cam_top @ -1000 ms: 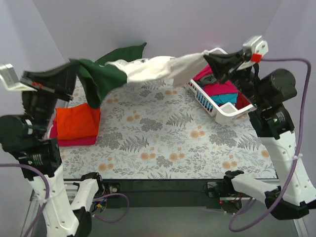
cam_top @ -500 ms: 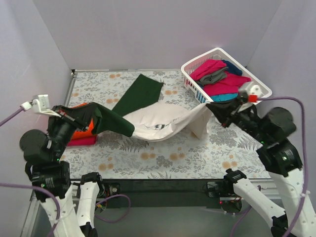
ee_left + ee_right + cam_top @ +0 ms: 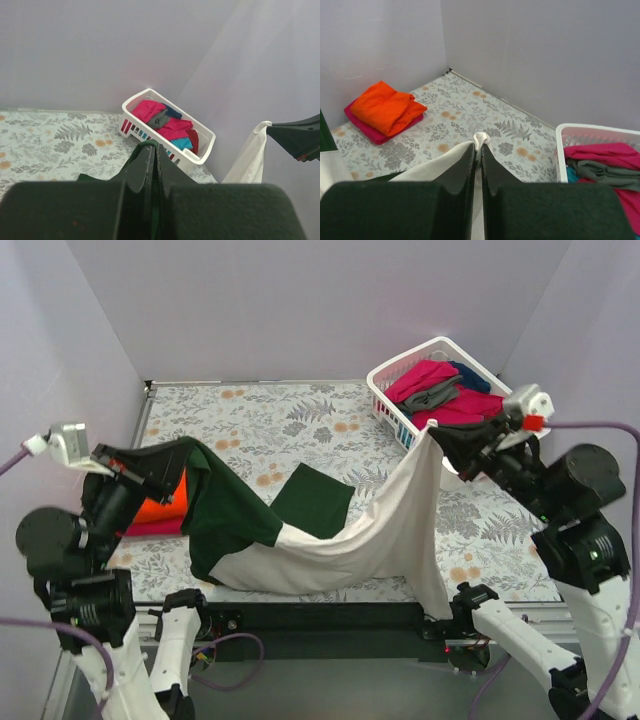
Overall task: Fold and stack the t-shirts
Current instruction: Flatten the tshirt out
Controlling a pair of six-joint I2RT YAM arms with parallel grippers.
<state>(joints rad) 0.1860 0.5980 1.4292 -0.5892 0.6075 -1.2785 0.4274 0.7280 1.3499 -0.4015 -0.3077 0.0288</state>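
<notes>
**T-SHIRT SPREAD BETWEEN BOTH ARMS, READY FOR LAY-DOWN**

The cream-white t-shirt [image 3: 380, 540] with dark green sleeves hangs between the two arms across the near half of the worktop [image 3: 300, 420]. Its middle sags onto the floral cover close to the near edge. One green sleeve [image 3: 312, 500] lies flat on the cover just beyond it. Holding the garment at two points well apart pulls it into a wide sheet. This is judged to be the spreading step, done so the cloth can be laid flat before any fold is made.

Left gripper [image 3: 152, 147]: jaws clenched, tips pressed together on a pinch of dark green cloth. It is raised at the left, above the folded stack.

Right gripper [image 3: 480, 145]: jaws clenched on a small tuft of cream cloth. It is raised at the right, just near of the basket [image 3: 385, 405], and the cloth falls steeply from it towards the near edge.

Surrounding items:
- The folded orange t-shirt [image 3: 387, 107] rests on the folded magenta t-shirt [image 3: 362, 125] at the left. This is judged to be the stack the held shirt will join.
- The basket at the far right holds unfolded shirts in magenta, grey, teal and navy, judged to be the remaining supply.

Caution: the cream lower corner appears to reach the near edge of the worktop, so lowering may leave it overhanging
</notes>
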